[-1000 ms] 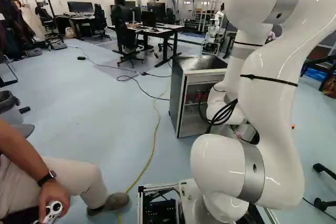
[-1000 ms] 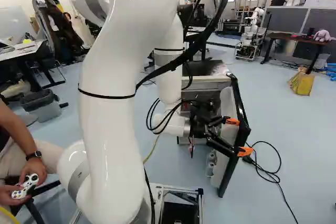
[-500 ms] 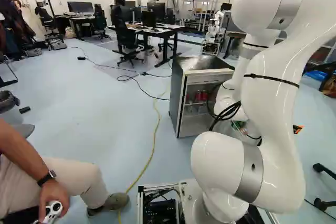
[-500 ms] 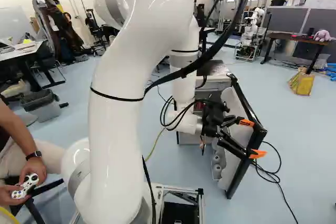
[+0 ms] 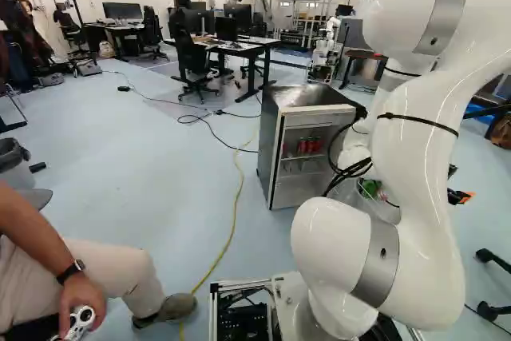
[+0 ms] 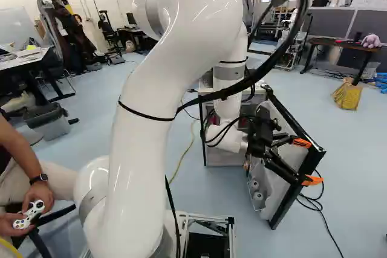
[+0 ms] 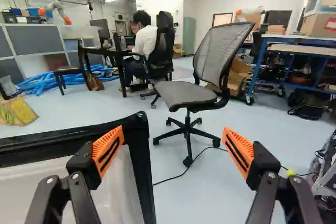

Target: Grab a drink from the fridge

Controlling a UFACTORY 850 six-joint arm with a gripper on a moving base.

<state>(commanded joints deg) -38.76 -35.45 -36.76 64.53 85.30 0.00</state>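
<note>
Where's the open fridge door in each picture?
Left base view: right of the middle, partly hidden by the white arm.
Right base view: the fridge door is right of the middle.
Wrist view: beside and beyond one finger.
Shared landmark: the pincer's orange pads.

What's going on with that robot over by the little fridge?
The robot arm is there to grab a drink. The fridge has its door open, and the end effector is at the door's edge, fingers spread, gripping nothing. Red cans stand inside, not in its grasp.
</note>
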